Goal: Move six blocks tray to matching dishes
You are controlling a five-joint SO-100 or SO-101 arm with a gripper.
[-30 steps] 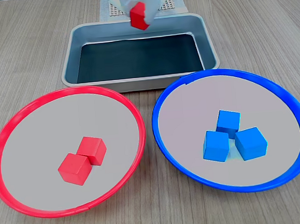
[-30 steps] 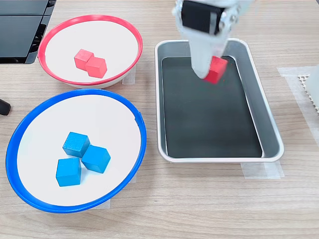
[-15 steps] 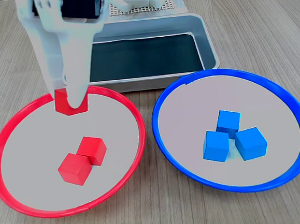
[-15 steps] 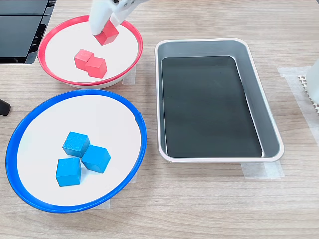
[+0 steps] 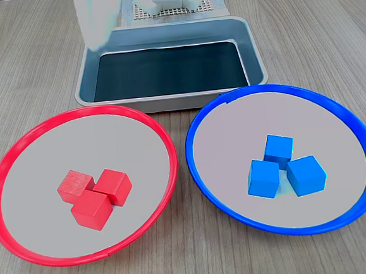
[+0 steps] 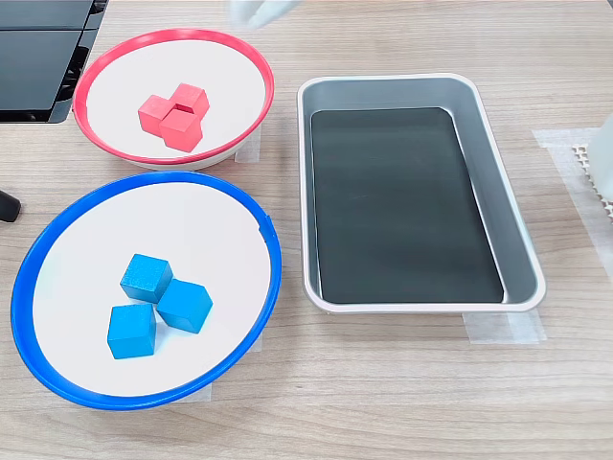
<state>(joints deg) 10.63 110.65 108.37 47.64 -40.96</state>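
Well apart from the blurred gripper (image 5: 99, 16), at 12 o'clock above the tray (image 5: 167, 99), three red blocks (image 5: 94, 197) now cluster in the red-rimmed dish (image 5: 19, 147); half a second ago one was still pinched. Finger spread: cannot tell.

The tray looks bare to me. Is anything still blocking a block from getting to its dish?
Nothing visible does. The tray holds no blocks; three red blocks lie clustered in the red-rimmed dish, and three blue blocks in the blue-rimmed dish. The hand is a blur at the picture's top edge.
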